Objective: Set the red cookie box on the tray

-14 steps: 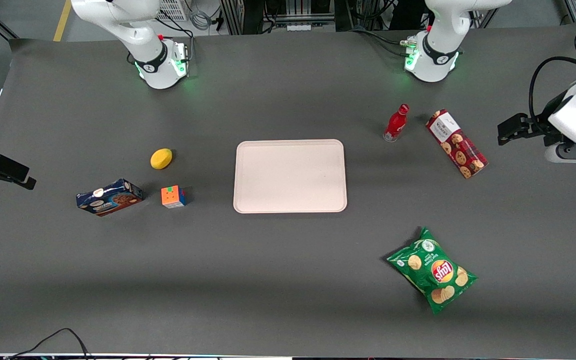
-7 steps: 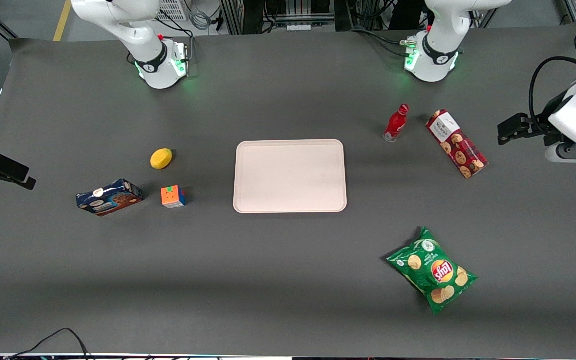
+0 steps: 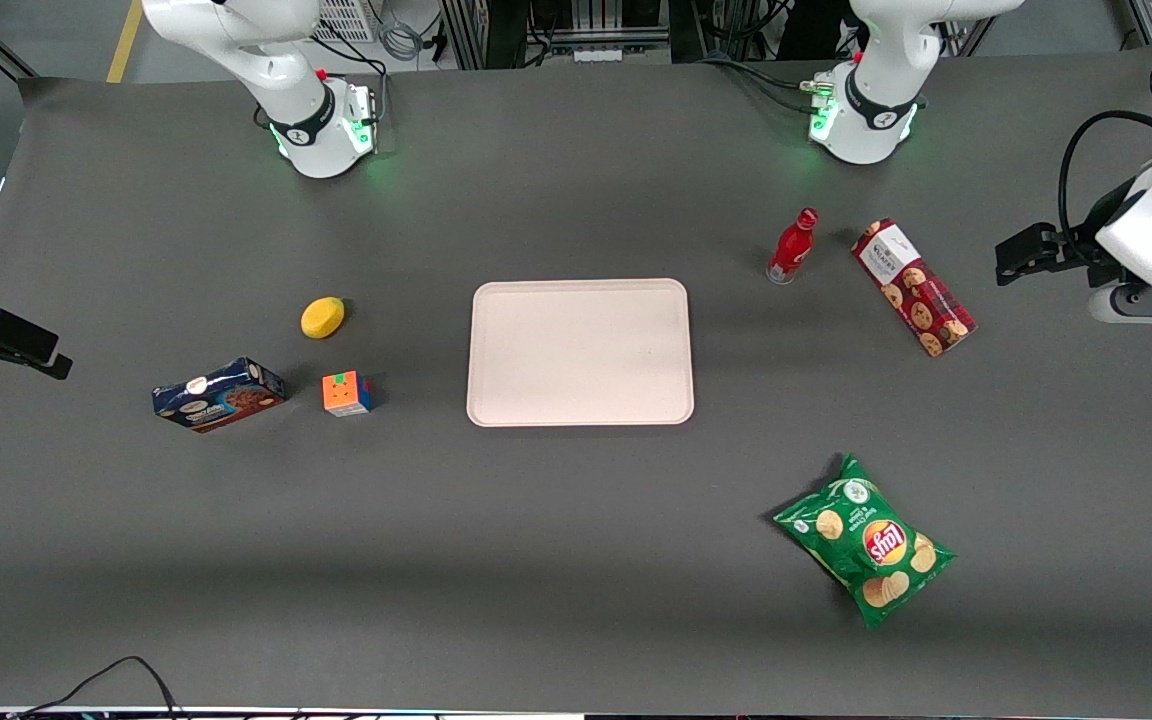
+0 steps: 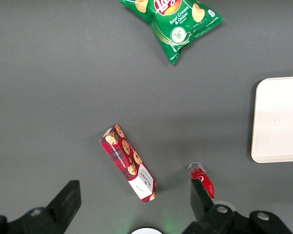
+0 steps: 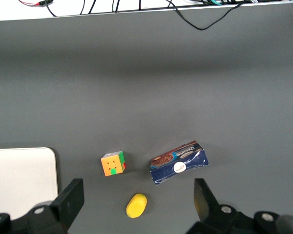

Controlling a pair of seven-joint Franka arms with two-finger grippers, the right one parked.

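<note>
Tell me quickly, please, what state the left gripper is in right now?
Left gripper: open, holding nothing, hovering above the table near the red cookie box, not touching it.

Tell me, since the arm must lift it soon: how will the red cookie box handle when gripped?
The red cookie box lies flat, long and slim, so it probably stays stiff and won't roll. Gripped off-centre, it may tilt. The open gripper hangs above it, untouching.
</note>
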